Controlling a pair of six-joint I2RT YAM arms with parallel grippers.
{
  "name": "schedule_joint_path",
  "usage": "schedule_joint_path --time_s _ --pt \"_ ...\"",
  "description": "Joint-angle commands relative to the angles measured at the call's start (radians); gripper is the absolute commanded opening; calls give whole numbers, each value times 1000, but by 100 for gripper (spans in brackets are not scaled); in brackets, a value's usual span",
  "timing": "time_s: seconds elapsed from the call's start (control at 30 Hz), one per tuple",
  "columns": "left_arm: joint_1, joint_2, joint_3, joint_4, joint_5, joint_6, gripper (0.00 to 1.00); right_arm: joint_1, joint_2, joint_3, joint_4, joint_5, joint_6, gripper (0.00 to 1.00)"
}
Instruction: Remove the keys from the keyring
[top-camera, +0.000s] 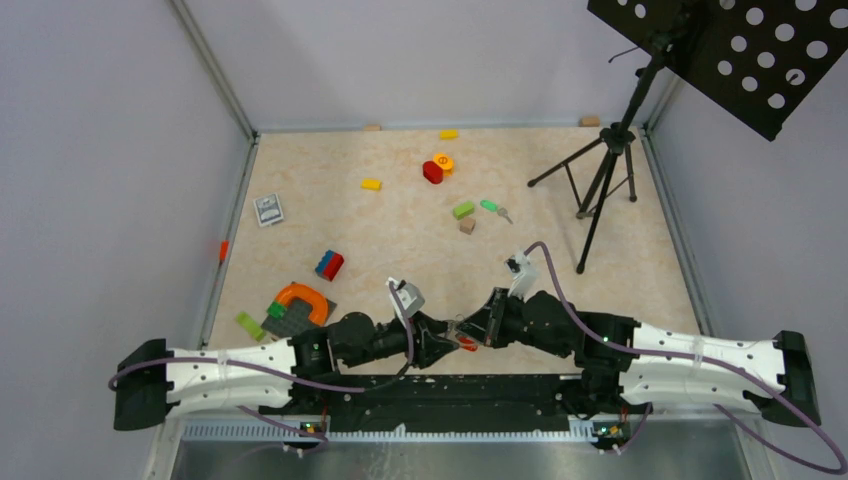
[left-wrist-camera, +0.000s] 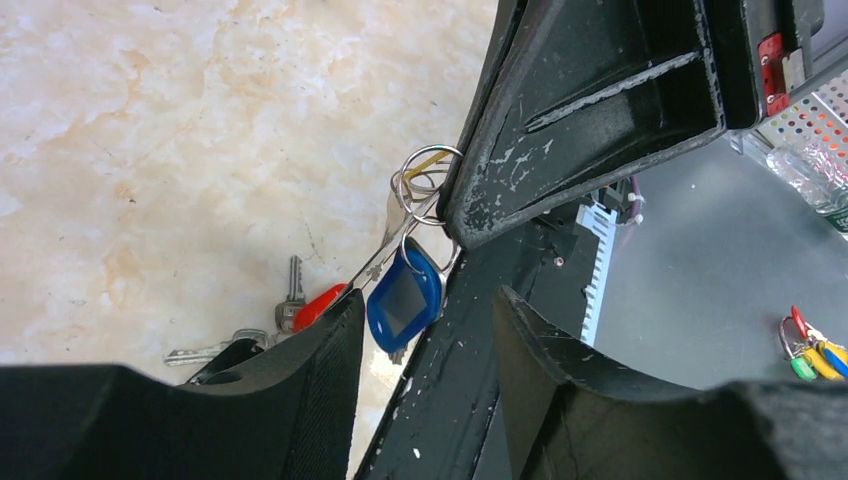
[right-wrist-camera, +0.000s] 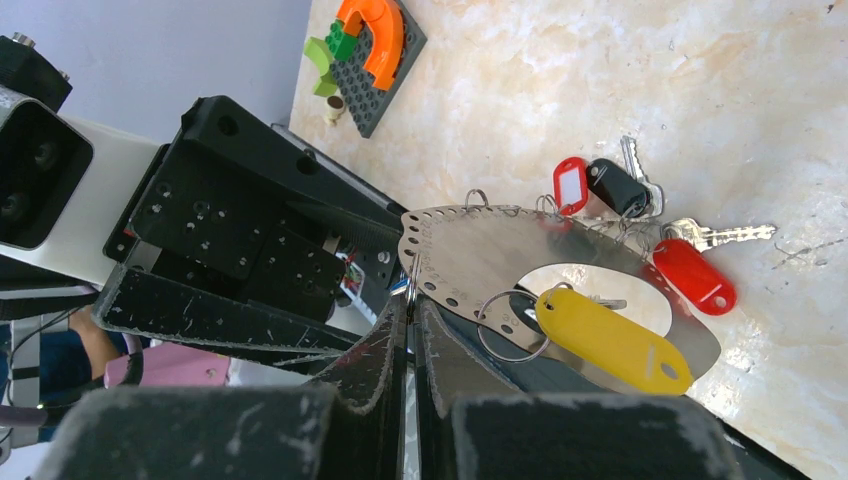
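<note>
The keyring (right-wrist-camera: 480, 250) is a wide flat grey loop with small holes along its edge and metal rings hanging from it. My right gripper (right-wrist-camera: 411, 305) is shut on a small metal ring at its edge and holds it well above the table near the front centre (top-camera: 482, 328). Keys hang from it: a blue-headed one (left-wrist-camera: 403, 300), a red-headed one (right-wrist-camera: 693, 275) and a yellow tag (right-wrist-camera: 610, 340). My left gripper (left-wrist-camera: 428, 295) is open, with the blue head just beyond its fingertips. It faces the right gripper in the top view (top-camera: 440, 340).
The orange curved toy (top-camera: 300, 297) sits on a grey plate at the front left. A red-and-blue brick (top-camera: 329, 264), a green-headed key (top-camera: 490, 206), a green brick (top-camera: 463, 210) and a red cylinder (top-camera: 432, 172) lie farther back. A tripod (top-camera: 600, 180) stands at the right.
</note>
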Motion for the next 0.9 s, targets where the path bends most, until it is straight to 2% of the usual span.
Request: schedule_joint_path --time_s 0.0,0.4,0.67,0.8,0.87 --pt "-11 20 -1 112 -6 19 52 11 -11 41 84 -9 2 0" --pt "-16 89 16 139 -56 -2 37 11 -19 28 94 -24 8 0" --pt "-17 47 -15 179 -145 -7 26 10 -37 16 88 -19 11 0" --pt "-17 51 -18 221 -117 9 25 11 -38 11 95 -21 11 0" --pt "-17 66 -13 231 -98 11 21 11 -38 8 95 -21 12 0"
